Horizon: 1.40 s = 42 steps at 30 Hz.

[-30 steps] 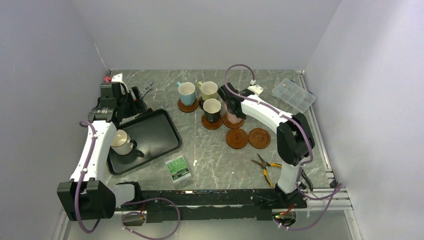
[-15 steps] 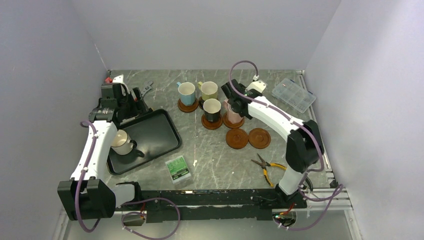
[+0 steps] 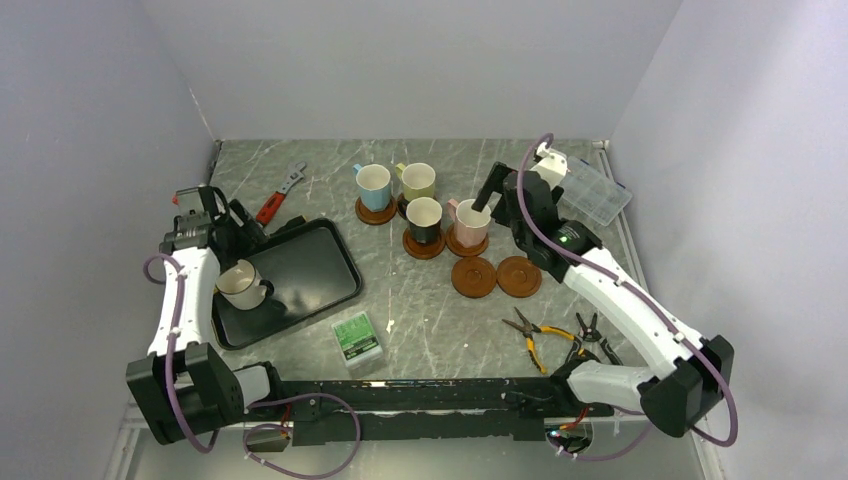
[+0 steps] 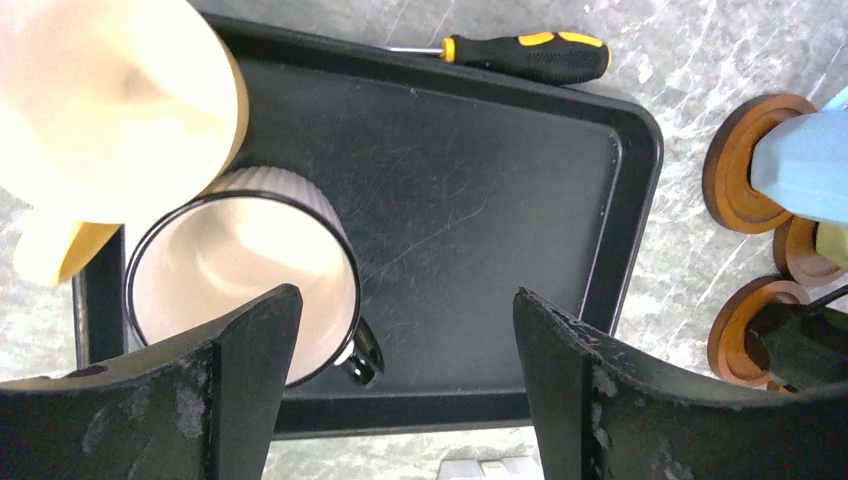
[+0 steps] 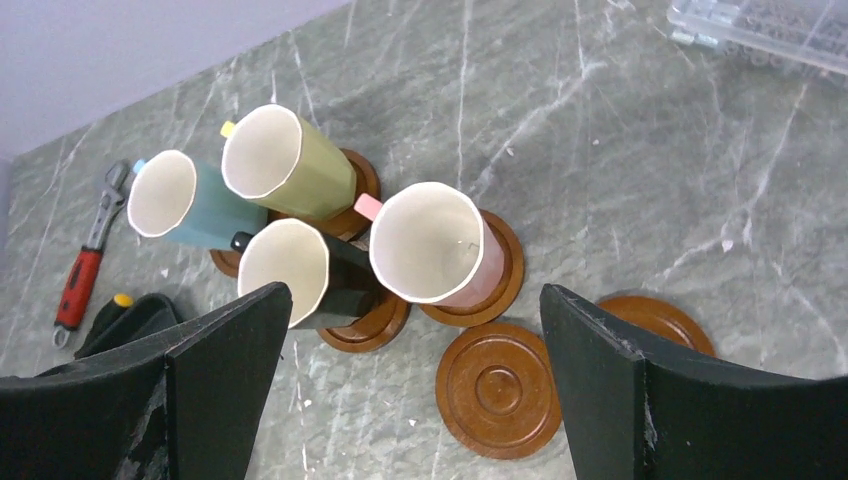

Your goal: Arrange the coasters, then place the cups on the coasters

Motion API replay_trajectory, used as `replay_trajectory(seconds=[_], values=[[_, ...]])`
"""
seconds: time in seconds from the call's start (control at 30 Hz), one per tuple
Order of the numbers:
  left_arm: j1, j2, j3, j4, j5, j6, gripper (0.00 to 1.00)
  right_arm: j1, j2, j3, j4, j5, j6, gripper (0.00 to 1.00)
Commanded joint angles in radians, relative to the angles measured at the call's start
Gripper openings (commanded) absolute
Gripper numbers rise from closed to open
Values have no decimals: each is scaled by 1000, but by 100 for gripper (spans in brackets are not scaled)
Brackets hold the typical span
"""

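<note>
Since the pink mug [image 5: 432, 245] stood on its coaster [image 5: 506, 272] beside three other seated mugs [image 5: 290, 160], the right gripper [image 5: 410, 300] hung above it, jaws spread, gripping nothing. Left gripper [image 4: 400, 320], also spread and empty, hovered over the tray [image 4: 480, 180] by the white mug [image 4: 245, 275] and yellow mug [image 4: 110, 100], presumably bound for the two bare coasters [image 5: 498, 387].

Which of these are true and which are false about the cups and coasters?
1. The pink cup sits on a coaster. True.
2. Every coaster has a cup on it. False: two coasters near the right arm are bare.
3. The white cup is in the black tray. True.
4. A gripper is squeezing the pink cup. False: the right gripper is open and holds nothing.
5. One cup lies on its side. False: the blue cup and the others stand upright.
</note>
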Motion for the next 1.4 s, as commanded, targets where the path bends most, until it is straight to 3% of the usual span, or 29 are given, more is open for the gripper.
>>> replay_trajectory(seconds=[0.0,0.3,0.4,0.6,0.87,0.97,1.2,1.27,1.37], values=[[7,-49,-6,-45,-54,-56,83,-36,-46,-41,85,-112,-137,100],[11,64,-24,-125,-37,-45,60,-110,-53,-100,117,-255,-159,100],[8,97,-20,-115,32,2,52,-123,-63,-122,136,-282,-160,100],[-100,146,15,-79,114,123,48,-142,-71,-143,146,-313,-156,100],[-301,195,52,-64,161,241,47,-149,-75,-158,144,-334,-149,100],[-375,165,51,-84,93,258,51,-151,-75,-158,140,-338,-150,100],[-386,-60,58,-140,-163,63,63,-152,-63,-155,146,-366,-153,100],[-377,-99,64,-139,-177,81,74,-152,-61,-155,150,-379,-156,100],[-328,-42,112,-192,-125,170,78,-152,-60,-161,158,-400,-156,100]])
